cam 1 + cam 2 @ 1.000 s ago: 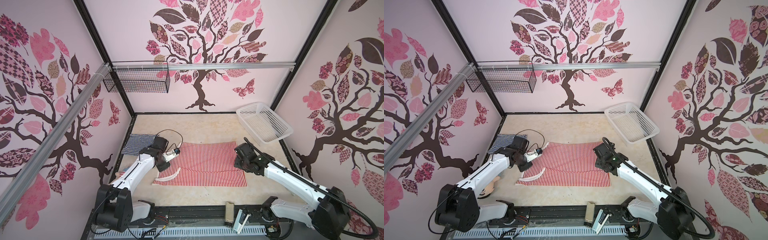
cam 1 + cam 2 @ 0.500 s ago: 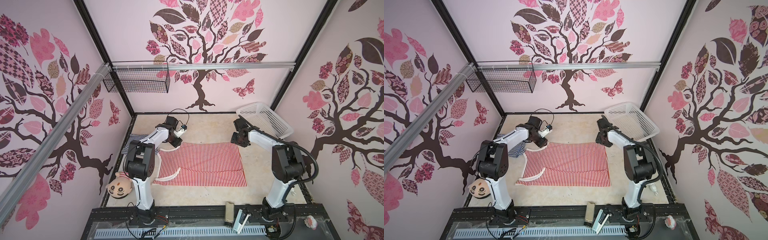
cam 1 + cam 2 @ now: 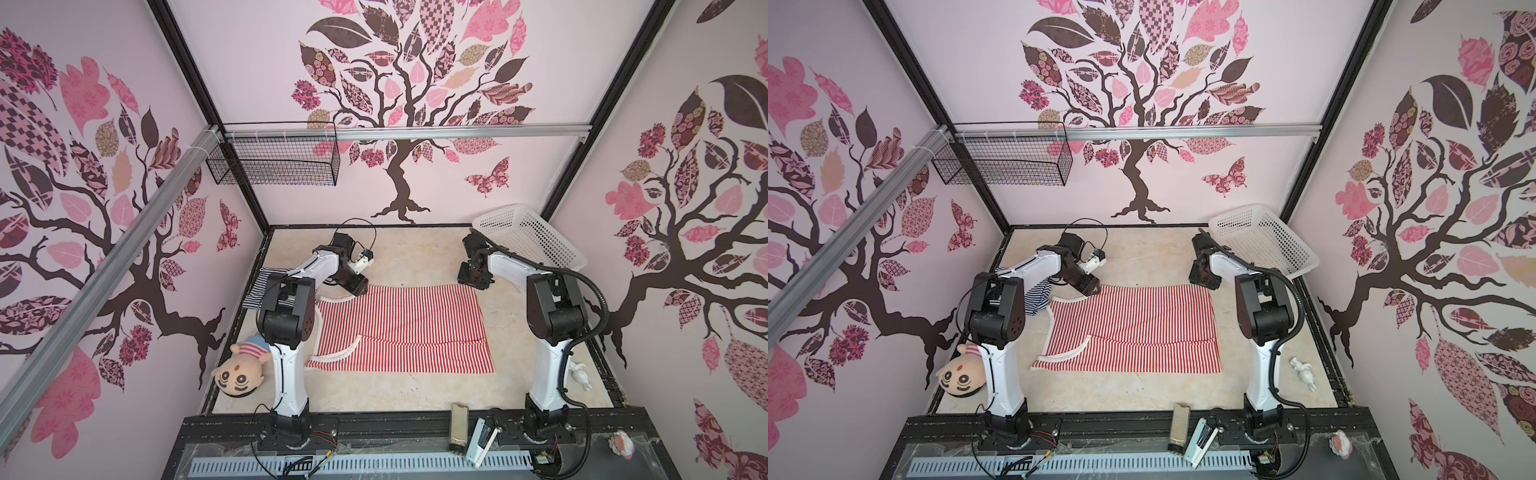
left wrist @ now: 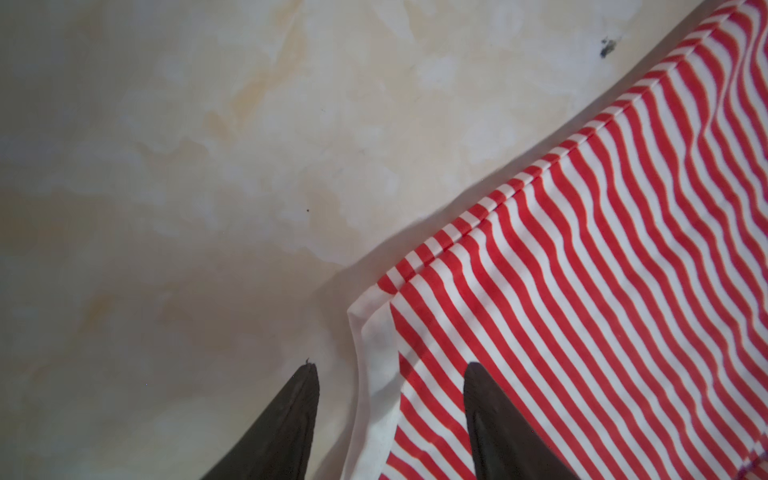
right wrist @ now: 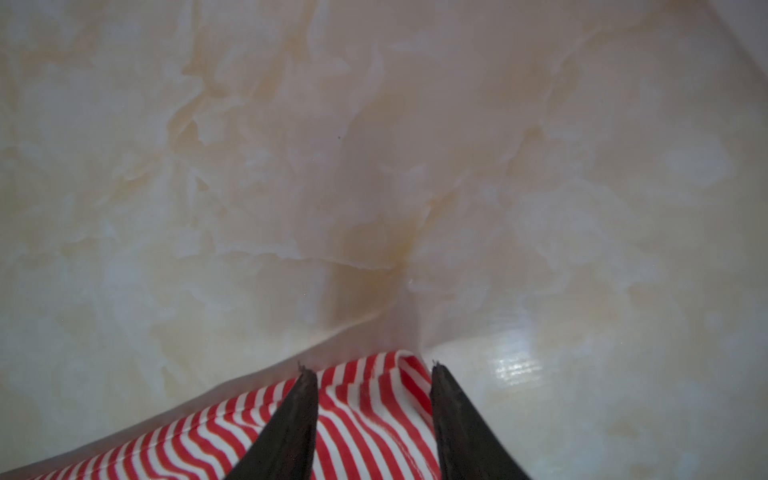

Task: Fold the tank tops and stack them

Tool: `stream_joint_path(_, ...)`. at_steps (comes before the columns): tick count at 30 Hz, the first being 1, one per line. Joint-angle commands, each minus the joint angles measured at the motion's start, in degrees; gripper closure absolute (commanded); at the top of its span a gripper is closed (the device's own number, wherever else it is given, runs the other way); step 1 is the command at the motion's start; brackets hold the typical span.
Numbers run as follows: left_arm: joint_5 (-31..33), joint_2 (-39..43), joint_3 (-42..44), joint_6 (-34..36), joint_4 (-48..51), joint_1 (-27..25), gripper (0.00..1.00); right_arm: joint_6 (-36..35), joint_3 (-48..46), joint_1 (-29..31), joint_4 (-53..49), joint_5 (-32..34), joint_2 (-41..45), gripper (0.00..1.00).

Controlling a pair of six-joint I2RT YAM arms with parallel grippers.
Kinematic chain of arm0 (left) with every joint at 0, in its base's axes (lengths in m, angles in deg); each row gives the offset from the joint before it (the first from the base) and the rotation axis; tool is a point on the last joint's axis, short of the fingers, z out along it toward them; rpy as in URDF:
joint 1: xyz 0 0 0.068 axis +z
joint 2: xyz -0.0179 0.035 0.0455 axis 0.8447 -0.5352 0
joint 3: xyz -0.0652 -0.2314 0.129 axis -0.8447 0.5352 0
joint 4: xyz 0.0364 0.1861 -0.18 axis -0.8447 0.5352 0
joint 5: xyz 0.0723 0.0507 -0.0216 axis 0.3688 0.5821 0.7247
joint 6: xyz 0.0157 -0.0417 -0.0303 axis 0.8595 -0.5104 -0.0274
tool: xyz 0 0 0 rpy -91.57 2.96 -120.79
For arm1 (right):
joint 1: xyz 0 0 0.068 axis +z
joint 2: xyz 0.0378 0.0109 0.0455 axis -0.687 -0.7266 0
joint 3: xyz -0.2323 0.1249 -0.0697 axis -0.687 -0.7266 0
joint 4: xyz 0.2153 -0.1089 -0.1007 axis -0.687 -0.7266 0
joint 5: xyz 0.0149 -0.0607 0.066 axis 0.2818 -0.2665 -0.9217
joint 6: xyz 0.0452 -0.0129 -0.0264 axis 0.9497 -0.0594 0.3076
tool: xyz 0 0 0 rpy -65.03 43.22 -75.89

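Note:
The red-and-white striped tank top (image 3: 399, 324) (image 3: 1133, 328) lies flat mid-table, its near part folded over, straps to the left. My left gripper (image 3: 357, 286) (image 4: 390, 365) stands open at its far left corner, its jaws astride the white trim (image 4: 374, 374), one over the bare table, one over the stripes (image 4: 602, 270). My right gripper (image 3: 473, 282) (image 5: 372, 369) is at the far right corner, open, with the cloth's corner (image 5: 365, 415) lying between its jaws. The navy-striped tank top (image 3: 255, 289) (image 3: 1038, 297) lies at the left edge, mostly hidden behind my left arm.
A white perforated basket (image 3: 536, 237) leans at the back right corner. A plush doll (image 3: 241, 370) lies near the left arm's base. A small white figure (image 3: 579, 374) sits by the right arm. A black wire basket (image 3: 274, 162) hangs on the rail.
Both arms have swung from the sides of the red top to its far corners. The doll, hidden behind my left arm before, now shows. The top itself has not shifted.

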Motion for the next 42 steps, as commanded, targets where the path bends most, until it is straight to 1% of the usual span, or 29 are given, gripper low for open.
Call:
stream_joint_path(1, -2.5, -1.4, -2.5, -1.4, 1.1, 0.2, 0.4, -0.3, 1.9, 0.0, -1.7, 0.2, -1.6, 0.58)
stream_joint_path(3, -2.5, -2.1, -2.9, -1.7, 1.0, 0.1, 0.4, -0.4, 2.3, 0.0, -1.7, 0.4, -2.0, 0.62)
stream_joint_path(6, -2.5, -3.0, -3.5, -2.3, 1.1, 0.1, 0.41, -0.6, 3.3, 0.0, -2.2, 0.4, -2.9, 0.7)
stream_joint_path(9, -2.4, -3.6, -4.1, -3.1, 1.5, -0.2, 0.43, -1.0, 4.1, 0.0, -2.6, -0.1, -3.3, 0.85)
stream_joint_path(11, -2.3, -3.6, -3.9, -2.9, 1.6, -0.4, 0.44, -1.2, 4.0, 0.0, -2.8, -0.1, -2.8, 0.92)
stream_joint_path(13, -1.8, -3.8, -3.8, -2.8, 1.5, -0.6, 0.48, -1.4, 3.3, 0.0, -2.4, 0.1, -1.4, 0.98)
stream_joint_path(15, -1.7, -3.9, -3.9, -2.5, 1.7, -0.7, 0.56, -1.5, 2.6, 0.0, -2.2, 0.2, -0.1, 1.0)
stream_joint_path(23, -2.9, -1.6, -3.3, -4.0, -0.2, -0.7, 0.73, -1.9, -0.5, -0.1, -2.2, 0.7, 6.1, 1.0)
stream_joint_path(26, -3.7, -0.2, -2.6, -4.7, -0.8, -0.7, 0.83, -2.2, -1.8, 0.0, -2.0, 0.4, 7.9, 1.0)
stream_joint_path(28, -4.3, 1.4, -1.7, -5.0, -1.4, -0.7, 0.94, -2.3, -3.5, 0.0, -1.4, 0.3, 9.5, 1.0)
stream_joint_path(29, -4.5, 2.2, -1.0, -5.0, -1.9, -0.7, 0.98, -2.3, -4.4, 0.0, -1.1, 0.2, 10.4, 1.0)
stream_joint_path(30, -4.5, 3.3, 0.2, -4.8, -2.6, -0.7, 1.0, -2.3, -5.4, 0.0, -0.7, 0.2, 11.4, 1.0)
stream_joint_path(38, -5.6, 11.8, 9.2, -4.1, -6.7, -0.7, 1.0, -1.9, -13.2, 0.0, 1.8, -0.3, 19.0, 1.0)
stream_joint_path(42, -5.9, 15.0, 13.3, -3.9, -7.7, -0.7, 1.0, -1.7, -17.6, 0.0, 3.2, -0.7, 24.2, 1.0)
